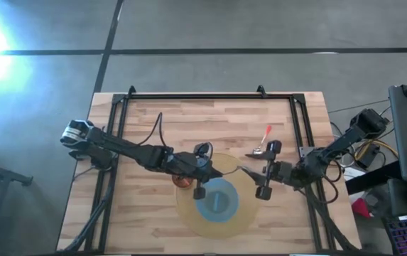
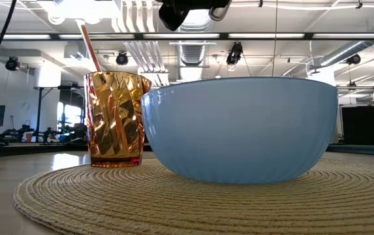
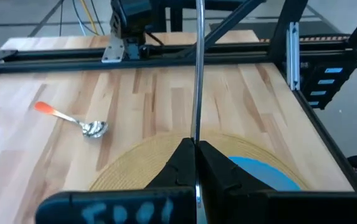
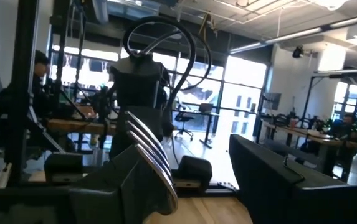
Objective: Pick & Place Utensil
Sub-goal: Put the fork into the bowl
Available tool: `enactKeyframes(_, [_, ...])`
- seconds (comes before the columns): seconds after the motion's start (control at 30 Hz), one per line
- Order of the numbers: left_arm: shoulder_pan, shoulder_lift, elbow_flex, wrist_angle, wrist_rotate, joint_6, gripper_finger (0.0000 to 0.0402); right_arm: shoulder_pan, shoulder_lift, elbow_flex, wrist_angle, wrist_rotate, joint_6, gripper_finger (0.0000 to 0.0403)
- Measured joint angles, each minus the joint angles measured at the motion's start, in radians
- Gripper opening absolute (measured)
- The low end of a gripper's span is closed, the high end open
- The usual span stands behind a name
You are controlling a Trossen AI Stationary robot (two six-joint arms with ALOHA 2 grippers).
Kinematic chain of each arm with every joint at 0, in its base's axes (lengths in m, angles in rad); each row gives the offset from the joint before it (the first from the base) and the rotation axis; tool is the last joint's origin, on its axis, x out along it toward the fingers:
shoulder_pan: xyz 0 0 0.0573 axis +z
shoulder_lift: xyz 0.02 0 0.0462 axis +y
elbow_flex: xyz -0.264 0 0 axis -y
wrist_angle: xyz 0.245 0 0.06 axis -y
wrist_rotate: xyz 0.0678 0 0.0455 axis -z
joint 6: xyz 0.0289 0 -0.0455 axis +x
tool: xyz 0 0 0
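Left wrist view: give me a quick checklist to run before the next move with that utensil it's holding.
1. Left claw shut on the fork: ok.
2. Right claw open: ok.
3. Fork tines clear of the right claw's fingers: cannot tell.
4. Cup upright on the placemat, beside the bowl: ok.
5. Spoon lying off the placemat, in neither claw: ok.
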Motion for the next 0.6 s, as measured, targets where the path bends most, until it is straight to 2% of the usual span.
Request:
enactKeyframes(0.43, [0.0, -0.001, 0.001, -0.048, -0.019, -0.04, 0.0, 0.031, -0.001, 0.0, -0.098, 0.007, 0.093, 0.0206])
enactKeyframes(0.6, [0.0, -0.016, 0.001, -0.091, -0.024, -0.046, 0.0, 0.031, -0.001, 0.0, -0.194, 0.013, 0.18, 0.0206])
